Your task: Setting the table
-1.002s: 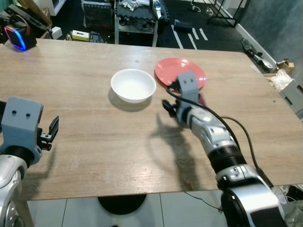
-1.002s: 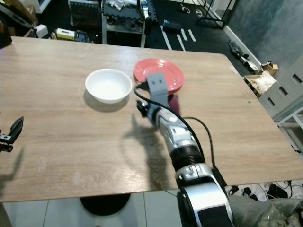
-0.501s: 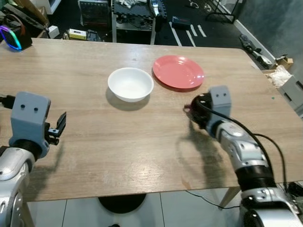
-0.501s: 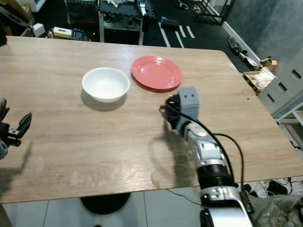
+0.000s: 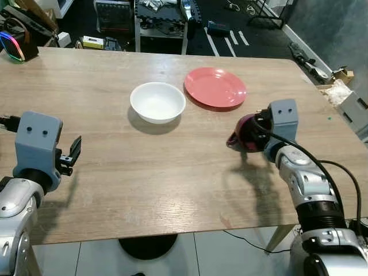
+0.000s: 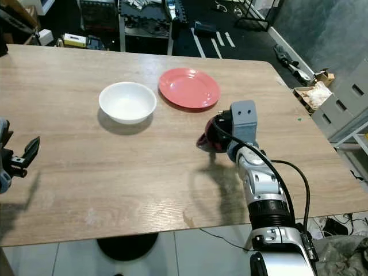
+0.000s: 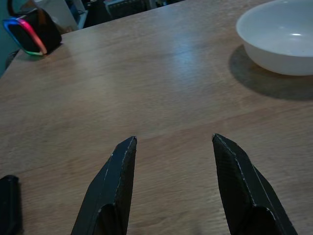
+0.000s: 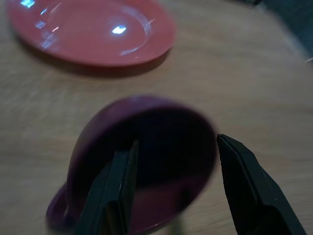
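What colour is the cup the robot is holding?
Dark purple. The cup shows best in the right wrist view, between the right tool's fingers.

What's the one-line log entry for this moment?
right gripper: holds purple cup tilted above table | left gripper: open, idle | white bowl, red plate: on table

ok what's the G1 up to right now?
Setting the table. The right gripper holds a purple cup tipped on its side, one finger inside the rim, over the wooden table just in front of the red plate. A white bowl sits left of the plate. The left gripper hovers open near the table's left edge, holding nothing.
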Controlling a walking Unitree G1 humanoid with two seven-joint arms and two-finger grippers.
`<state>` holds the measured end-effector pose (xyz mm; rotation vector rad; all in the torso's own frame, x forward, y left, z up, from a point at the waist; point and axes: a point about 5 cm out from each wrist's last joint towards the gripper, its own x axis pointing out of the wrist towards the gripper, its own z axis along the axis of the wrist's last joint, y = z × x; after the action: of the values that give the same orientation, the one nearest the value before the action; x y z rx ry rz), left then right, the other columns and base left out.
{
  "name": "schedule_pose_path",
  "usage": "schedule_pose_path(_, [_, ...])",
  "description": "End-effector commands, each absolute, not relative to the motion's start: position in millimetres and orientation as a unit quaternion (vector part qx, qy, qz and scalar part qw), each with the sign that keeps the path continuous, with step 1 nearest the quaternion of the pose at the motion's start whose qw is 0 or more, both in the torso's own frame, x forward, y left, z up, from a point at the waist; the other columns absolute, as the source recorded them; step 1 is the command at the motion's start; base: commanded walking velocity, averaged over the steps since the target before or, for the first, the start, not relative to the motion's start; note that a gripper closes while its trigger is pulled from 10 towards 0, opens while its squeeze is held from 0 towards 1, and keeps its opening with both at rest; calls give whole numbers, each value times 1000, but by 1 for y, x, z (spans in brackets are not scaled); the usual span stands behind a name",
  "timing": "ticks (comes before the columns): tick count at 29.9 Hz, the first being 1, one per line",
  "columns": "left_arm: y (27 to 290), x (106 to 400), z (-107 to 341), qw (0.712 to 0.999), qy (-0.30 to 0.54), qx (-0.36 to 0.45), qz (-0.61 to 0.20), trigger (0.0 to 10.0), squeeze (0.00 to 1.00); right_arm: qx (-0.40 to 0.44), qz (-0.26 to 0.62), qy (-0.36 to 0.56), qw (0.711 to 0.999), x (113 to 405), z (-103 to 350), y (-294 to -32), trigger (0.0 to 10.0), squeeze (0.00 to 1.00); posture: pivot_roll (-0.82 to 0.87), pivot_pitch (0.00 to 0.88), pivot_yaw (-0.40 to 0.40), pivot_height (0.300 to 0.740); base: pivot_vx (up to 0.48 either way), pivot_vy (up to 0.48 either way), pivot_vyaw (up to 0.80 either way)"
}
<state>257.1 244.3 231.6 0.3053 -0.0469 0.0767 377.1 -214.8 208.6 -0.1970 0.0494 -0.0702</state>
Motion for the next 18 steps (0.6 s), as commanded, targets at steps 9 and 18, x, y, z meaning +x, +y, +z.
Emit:
schedule_pose_path(9, [242, 261, 225, 989, -16, 145, 33, 10000, 0, -55, -59, -29, 996, 374, 227, -219, 10000, 0, 129, 90, -27, 740, 0, 0, 0])
schedule_pose_path(18, [242, 263, 226, 989, -20, 144, 32, 10000, 0, 99, -22, 16, 995, 364, 212, -218, 10000, 0, 118, 91, -26, 740, 0, 0, 0])
